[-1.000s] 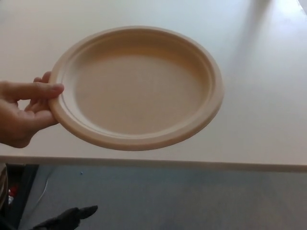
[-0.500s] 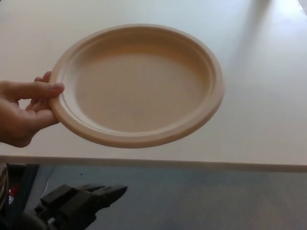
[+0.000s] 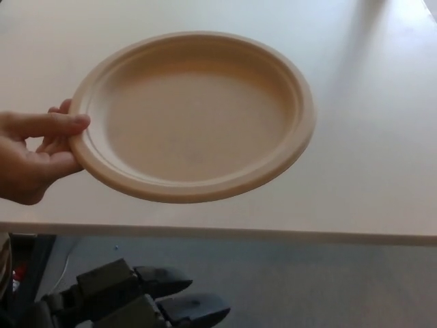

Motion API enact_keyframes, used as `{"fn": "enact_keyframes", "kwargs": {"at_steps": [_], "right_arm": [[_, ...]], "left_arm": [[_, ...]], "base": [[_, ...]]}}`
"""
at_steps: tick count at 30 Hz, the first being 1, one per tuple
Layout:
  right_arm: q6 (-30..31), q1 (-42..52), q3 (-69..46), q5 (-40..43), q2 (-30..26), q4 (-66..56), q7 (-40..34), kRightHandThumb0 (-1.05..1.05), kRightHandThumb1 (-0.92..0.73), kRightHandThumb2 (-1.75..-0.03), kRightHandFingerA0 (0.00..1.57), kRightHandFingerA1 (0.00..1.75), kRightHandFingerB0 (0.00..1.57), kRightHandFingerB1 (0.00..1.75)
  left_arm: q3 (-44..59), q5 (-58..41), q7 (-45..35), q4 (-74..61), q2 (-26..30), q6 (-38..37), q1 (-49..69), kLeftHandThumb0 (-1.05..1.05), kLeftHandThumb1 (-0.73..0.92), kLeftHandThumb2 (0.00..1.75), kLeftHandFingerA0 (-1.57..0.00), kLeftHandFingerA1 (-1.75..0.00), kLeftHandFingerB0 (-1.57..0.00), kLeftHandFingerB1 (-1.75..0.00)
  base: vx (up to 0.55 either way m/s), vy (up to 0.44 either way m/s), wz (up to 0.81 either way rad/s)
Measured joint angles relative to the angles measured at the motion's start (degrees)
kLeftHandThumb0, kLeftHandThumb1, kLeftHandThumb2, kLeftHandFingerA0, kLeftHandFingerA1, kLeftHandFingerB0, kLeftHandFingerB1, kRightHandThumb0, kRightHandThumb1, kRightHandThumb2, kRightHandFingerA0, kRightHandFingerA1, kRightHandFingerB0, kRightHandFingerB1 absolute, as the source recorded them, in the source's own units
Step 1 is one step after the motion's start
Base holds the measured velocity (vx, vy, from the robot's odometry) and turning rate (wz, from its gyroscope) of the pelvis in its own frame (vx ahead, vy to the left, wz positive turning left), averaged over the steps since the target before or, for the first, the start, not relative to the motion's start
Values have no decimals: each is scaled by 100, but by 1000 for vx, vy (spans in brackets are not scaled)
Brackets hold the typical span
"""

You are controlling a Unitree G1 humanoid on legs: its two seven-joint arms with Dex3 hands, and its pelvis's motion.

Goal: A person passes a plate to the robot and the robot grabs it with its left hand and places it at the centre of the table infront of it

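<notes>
A beige round plate [image 3: 194, 113] hangs in the air above the near part of the pale table [image 3: 369, 137]. A person's hand [image 3: 31, 154] at the left edge holds it by its left rim, thumb on top. My left hand [image 3: 147, 297] shows at the bottom left, below the table's front edge and well under the plate, touching nothing. Its black fingers [image 3: 194, 309] point to the right and stand apart, with nothing between them. My right hand does not show.
The table's front edge [image 3: 273, 234] runs across the picture below the plate. Grey floor [image 3: 328, 287] lies under it. A dark table leg or frame [image 3: 31, 270] stands at the lower left beside my left hand.
My left hand has risen and come further right into the picture, with its fingers spread wider. The plate has lifted slightly; the person's hand still holds it.
</notes>
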Motion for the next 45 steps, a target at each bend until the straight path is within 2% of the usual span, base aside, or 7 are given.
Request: {"fn": "enact_keyframes", "kwargs": {"at_steps": [1,8,18,23,28,31,45], "right_arm": [[0,0,0,-1,0,0,1,-61,-78,-62,65,60,44,46],[-2,-1,9,-5,-4,9,7,-61,-78,-63,63,58,41,45],[-1,32,9,-3,-9,28,10,-62,-76,-61,63,60,43,45],[5,71,-35,4,-28,50,10,-61,-76,-62,63,60,43,45],[5,73,-34,3,-23,43,10,-60,-78,-63,68,62,48,47],[6,78,-33,2,-24,46,9,-58,-77,-62,66,60,44,45],[9,74,-35,1,-25,47,10,-63,-77,-63,70,60,47,46]], "left_arm": [[-3,-29,12,-38,-62,-63,-57,-31,51,84,-87,-124,-67,-76],[-183,-529,24,-291,68,-454,-474,-20,58,59,-79,-159,-66,-69],[345,-939,109,-594,-349,-476,-2032,-35,64,59,-83,-76,-76,-47],[-84,-1194,138,-933,-892,-230,-2390,-57,59,58,-91,-89,-71,-45],[-365,-954,128,-985,-1675,96,-2612,-75,58,59,-22,-29,-25,-32],[106,-878,-35,-1021,-1368,384,-2806,-38,26,90,0,-49,-1,-49],[1052,174,-930,-744,-704,1640,-3168,-86,52,95,-7,-22,-6,-18]], "base": [[0,0,0],[0,0,0],[0,0,0],[0,0,0],[2,1,1],[0,0,0],[0,0,0]]}}
